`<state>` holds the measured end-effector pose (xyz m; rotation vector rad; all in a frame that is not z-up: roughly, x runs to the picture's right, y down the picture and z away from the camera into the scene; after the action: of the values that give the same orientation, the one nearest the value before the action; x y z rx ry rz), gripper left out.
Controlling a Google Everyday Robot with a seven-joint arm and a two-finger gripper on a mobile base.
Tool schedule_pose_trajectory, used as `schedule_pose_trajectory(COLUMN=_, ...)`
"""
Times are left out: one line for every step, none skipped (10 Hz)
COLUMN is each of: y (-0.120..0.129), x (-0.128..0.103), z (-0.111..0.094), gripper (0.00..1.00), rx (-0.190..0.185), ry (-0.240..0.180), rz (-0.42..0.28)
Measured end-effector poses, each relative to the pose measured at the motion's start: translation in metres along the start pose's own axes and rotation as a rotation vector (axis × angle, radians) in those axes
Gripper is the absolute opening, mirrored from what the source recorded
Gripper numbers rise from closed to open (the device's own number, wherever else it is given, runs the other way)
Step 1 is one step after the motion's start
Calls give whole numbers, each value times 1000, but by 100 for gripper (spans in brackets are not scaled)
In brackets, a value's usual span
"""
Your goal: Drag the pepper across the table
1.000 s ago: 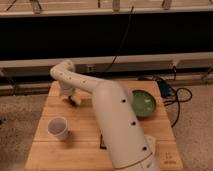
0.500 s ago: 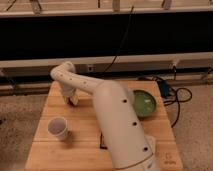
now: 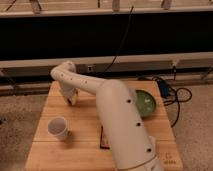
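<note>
The light wooden table (image 3: 85,122) fills the lower part of the camera view. My white arm reaches from the bottom right across it to the far left part. My gripper (image 3: 70,98) points down there, at or just above the tabletop near the back edge. The pepper does not show as a separate thing; it may be hidden under the gripper.
A white cup (image 3: 58,128) stands at the front left, below the gripper. A green bowl (image 3: 146,103) sits at the right, partly behind the arm. A flat black-and-red bar (image 3: 104,141) peeks out beside the arm. Cables (image 3: 172,95) lie on the floor at right.
The gripper has shifted very slightly to the right near the table's back left; the cup and bowl have not moved.
</note>
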<state>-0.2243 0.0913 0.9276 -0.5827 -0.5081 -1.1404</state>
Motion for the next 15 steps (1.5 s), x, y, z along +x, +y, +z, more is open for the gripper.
schedule_pose_trajectory(y=1, x=-3, z=1, gripper=0, rx=1, ry=1, rz=-1)
schedule_pose_trajectory(y=2, x=-3, z=0, gripper=0, rx=6, ry=0, rz=2)
schedule_pose_trajectory(y=3, x=-3, z=-1, gripper=0, rx=11, ry=-2, rz=7)
schedule_pose_trajectory(y=3, x=-4, z=-1, gripper=0, rx=12, ry=-2, rz=4)
schedule_pose_trajectory(y=-2, x=-9, z=0, gripper=0, rx=16, ry=-3, rz=-4)
schedule_pose_trajectory(y=-7, x=-14, z=0, gripper=0, rx=21, ry=-4, rz=-11)
schedule_pose_trajectory(y=-6, x=-15, z=1, gripper=0, rx=21, ry=-4, rz=-14)
schedule_pose_trajectory(y=-4, x=-15, z=0, gripper=0, rx=23, ry=-5, rz=-13)
schedule_pose_trajectory(y=-4, x=-18, z=0, gripper=0, rx=25, ry=-6, rz=-18)
schedule_pose_trajectory(y=-7, x=-22, z=0, gripper=0, rx=28, ry=-7, rz=-24)
schedule_pose_trajectory(y=-9, x=-25, z=0, gripper=0, rx=32, ry=-9, rz=-26)
schedule_pose_trajectory(y=-8, x=-26, z=-1, gripper=0, rx=34, ry=-9, rz=-26)
schedule_pose_trajectory(y=-7, x=-26, z=-1, gripper=0, rx=38, ry=-10, rz=-24)
schedule_pose_trajectory(y=-8, x=-27, z=-1, gripper=0, rx=40, ry=-10, rz=-25)
schedule_pose_trajectory(y=-10, x=-30, z=-2, gripper=0, rx=44, ry=-13, rz=-28)
